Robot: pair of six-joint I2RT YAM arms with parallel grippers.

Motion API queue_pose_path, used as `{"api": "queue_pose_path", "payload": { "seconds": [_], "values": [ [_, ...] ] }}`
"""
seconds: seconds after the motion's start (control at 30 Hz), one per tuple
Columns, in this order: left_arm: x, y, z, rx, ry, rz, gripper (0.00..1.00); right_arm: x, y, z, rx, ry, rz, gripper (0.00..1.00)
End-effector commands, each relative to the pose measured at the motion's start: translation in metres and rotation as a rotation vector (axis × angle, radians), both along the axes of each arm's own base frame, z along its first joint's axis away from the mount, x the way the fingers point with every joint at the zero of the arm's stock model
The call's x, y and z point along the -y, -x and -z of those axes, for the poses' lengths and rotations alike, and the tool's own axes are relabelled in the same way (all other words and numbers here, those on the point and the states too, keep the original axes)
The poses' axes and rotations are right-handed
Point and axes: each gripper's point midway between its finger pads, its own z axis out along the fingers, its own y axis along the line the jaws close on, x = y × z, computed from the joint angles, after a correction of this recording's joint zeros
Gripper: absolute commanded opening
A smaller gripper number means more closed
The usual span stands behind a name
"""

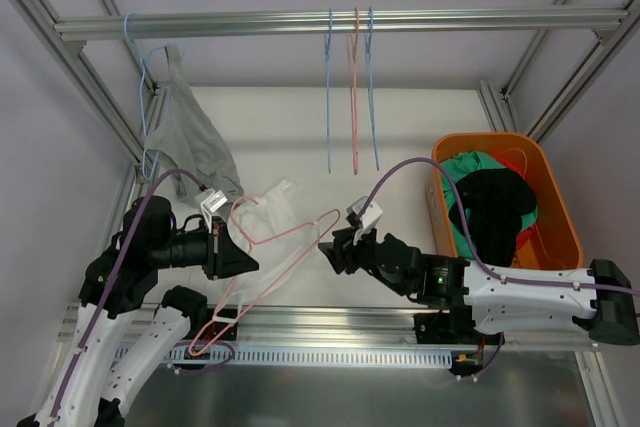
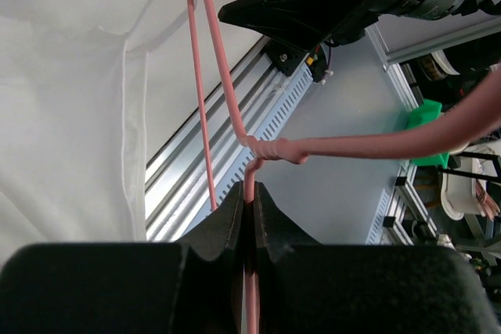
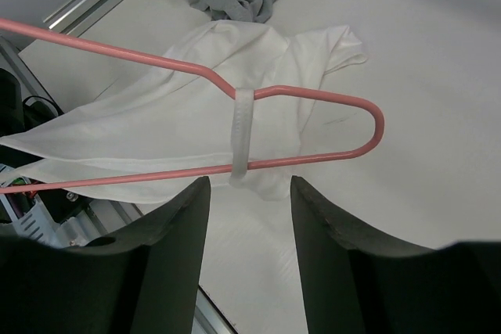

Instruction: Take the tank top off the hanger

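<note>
A pink wire hanger (image 1: 300, 228) hangs tilted above the table between my two arms. The white tank top (image 1: 272, 201) droops from it onto the table, one strap (image 3: 243, 134) still looped round both wires near the hanger's rounded end. My left gripper (image 1: 250, 261) is shut on the hanger's thin wire just below its twisted neck (image 2: 270, 150). My right gripper (image 1: 326, 246) is open just short of the hanger's rounded end. In the right wrist view the strap lies just beyond the gap between the fingers (image 3: 329, 217), and nothing is between them.
A grey garment (image 1: 195, 137) hangs on a blue hanger at the left of the overhead rail (image 1: 330, 22). Three bare hangers (image 1: 352, 87) hang mid-rail. An orange bin (image 1: 555, 202) holding green, black and red clothes stands at the right.
</note>
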Motion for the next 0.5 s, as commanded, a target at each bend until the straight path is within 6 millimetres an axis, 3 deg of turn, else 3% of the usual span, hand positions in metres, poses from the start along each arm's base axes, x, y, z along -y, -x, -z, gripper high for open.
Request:
{"api": "queue_pose_path", "payload": {
  "seconds": [0.0, 0.33, 0.47],
  "values": [
    [-0.001, -0.007, -0.009, 0.047, -0.014, -0.011, 0.00, -0.006, -0.006, -0.039, 0.046, -0.115, 0.033, 0.49],
    [0.002, -0.002, -0.019, 0.061, 0.010, 0.031, 0.00, -0.014, -0.024, -0.042, 0.108, -0.037, 0.095, 0.49],
    [0.003, 0.001, -0.023, 0.070, 0.023, 0.046, 0.00, -0.016, -0.033, -0.043, 0.105, -0.032, 0.120, 0.43]
  ]
}}
